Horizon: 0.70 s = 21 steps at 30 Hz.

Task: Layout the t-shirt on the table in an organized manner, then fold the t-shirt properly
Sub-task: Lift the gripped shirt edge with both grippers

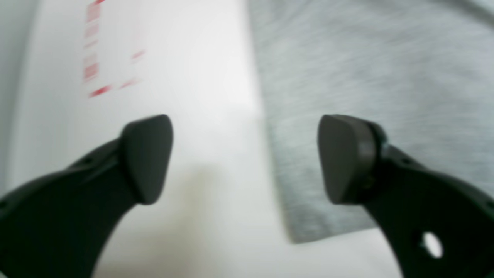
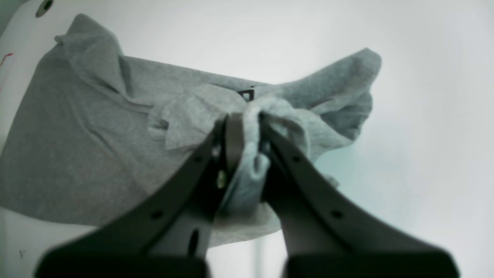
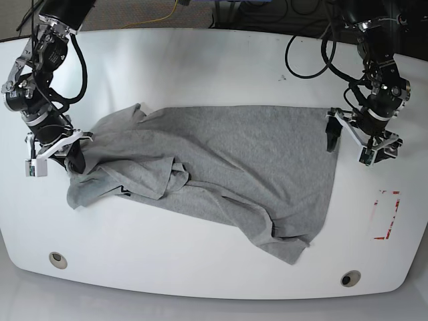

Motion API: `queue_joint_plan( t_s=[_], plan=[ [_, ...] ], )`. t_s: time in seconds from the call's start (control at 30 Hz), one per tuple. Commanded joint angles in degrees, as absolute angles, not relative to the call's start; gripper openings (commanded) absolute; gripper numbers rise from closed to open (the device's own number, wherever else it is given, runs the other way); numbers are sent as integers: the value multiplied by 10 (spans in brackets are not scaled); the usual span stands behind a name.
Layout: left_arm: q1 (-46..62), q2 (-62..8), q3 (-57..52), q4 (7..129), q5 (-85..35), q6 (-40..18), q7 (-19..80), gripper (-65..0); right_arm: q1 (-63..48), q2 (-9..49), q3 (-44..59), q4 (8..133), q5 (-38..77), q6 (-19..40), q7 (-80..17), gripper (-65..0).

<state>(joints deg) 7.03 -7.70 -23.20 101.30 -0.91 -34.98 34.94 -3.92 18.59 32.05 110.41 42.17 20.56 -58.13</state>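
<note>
The right hand (image 2: 250, 116) grips a bunched part of the t-shirt (image 3: 234, 150), which spreads on the bench (image 3: 167, 267) from it toward the released left hand (image 3: 351, 144). The shirt is best laid smooth by lifting slightly, then pulling gently outward.

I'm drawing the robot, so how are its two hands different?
The robot's black left hand is wide open, but its black right hand is pinched shut. The left hand holds nothing, while the right hand grips a bunched bit of the soft grey t-shirt. Both hands are black and have two fingers.
</note>
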Motion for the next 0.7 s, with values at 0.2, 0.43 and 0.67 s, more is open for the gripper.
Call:
queue_joint_plan(
  t_s=[0.2,0.43,0.67],
  plan=[
    [104,-86,-255,1024,-82,-367,375,-73,-32,195,323,1089,431,208,-565,-650],
    [134,-83,-266,1020,-98,-368,374,-75,-32,195,323,1084,431,209,-565,-650],
    [139,-65,-269,996,-97,-368,374,-75,-33,195,323,1084,431,209,-565,-650]
  ],
)
